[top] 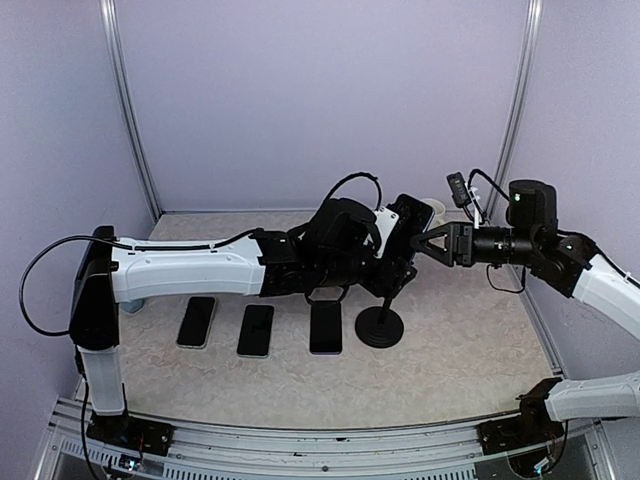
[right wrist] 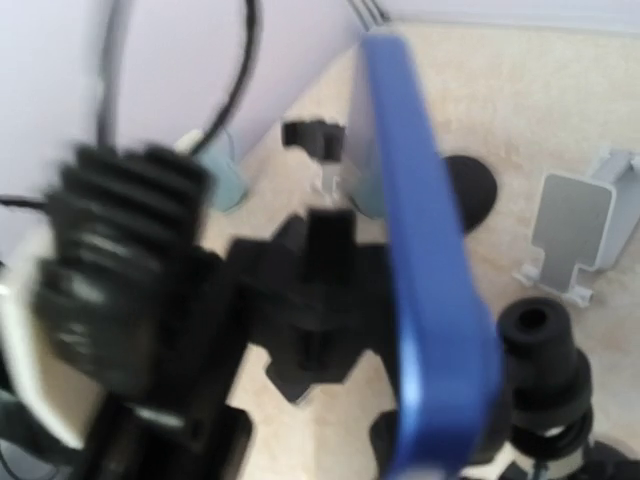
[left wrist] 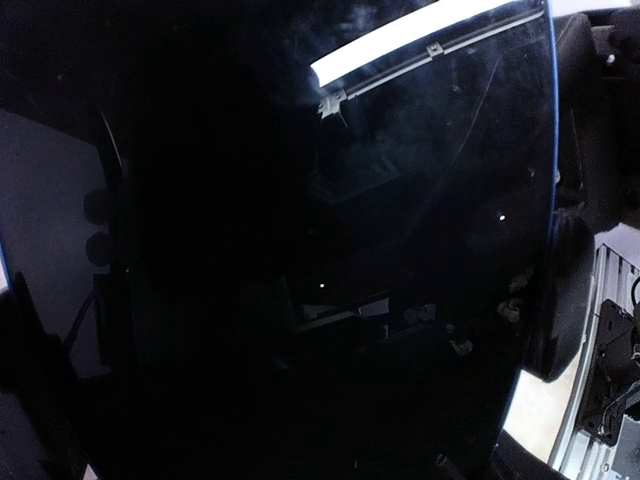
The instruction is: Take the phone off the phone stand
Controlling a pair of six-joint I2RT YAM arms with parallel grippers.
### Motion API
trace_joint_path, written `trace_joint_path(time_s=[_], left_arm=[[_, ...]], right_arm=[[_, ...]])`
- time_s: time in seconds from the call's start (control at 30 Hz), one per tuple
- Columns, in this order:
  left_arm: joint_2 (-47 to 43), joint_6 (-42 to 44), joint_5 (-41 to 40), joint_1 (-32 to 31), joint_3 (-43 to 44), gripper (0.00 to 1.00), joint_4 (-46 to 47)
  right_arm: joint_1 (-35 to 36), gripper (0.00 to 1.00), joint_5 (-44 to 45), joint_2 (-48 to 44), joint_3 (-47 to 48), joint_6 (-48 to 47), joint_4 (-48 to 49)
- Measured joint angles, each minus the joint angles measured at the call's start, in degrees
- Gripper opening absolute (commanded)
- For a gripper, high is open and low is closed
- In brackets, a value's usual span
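The phone (top: 412, 213) is held up above the black phone stand (top: 380, 328), whose top is hidden behind the arms, so I cannot tell whether the two still touch. My left gripper (top: 398, 246) is right at the phone. The phone's dark screen (left wrist: 350, 250) fills the left wrist view and hides the jaws. My right gripper (top: 421, 243) points at the phone from the right with its fingers spread. In the right wrist view the phone's blue edge (right wrist: 420, 270) runs just past the open right gripper (right wrist: 305, 430).
Three dark phones (top: 197, 321) (top: 256, 330) (top: 326, 327) lie flat in a row left of the stand's base. A pale grey stand (right wrist: 570, 225) sits on the beige table further back. Lilac walls close in the back and both sides.
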Motion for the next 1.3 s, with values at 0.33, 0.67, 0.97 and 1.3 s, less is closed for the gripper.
trace_joint_path(time_s=[0.33, 0.67, 0.97, 1.3], left_arm=[[-1.11, -0.13, -0.20, -0.04, -2.82, 0.45, 2.80], [-1.57, -0.26, -0.22, -0.04, -3.89, 0.37, 3.82], [-1.60, -0.26, -0.55, -0.04, -4.20, 0.32, 4.55], [-1.60, -0.90, -0.39, 0.07, -4.57, 0.25, 5.09]], right_arm=[[-0.98, 0.60, -2.32, -2.89, -4.11, 1.84, 6.43], [-2.80, 0.34, -6.49, -2.43, -8.72, 5.66, 11.28], [-4.50, 0.10, -8.52, -2.43, -9.27, 7.26, 12.50], [-5.14, 0.00, -9.53, -2.62, -9.49, 5.79, 12.37]])
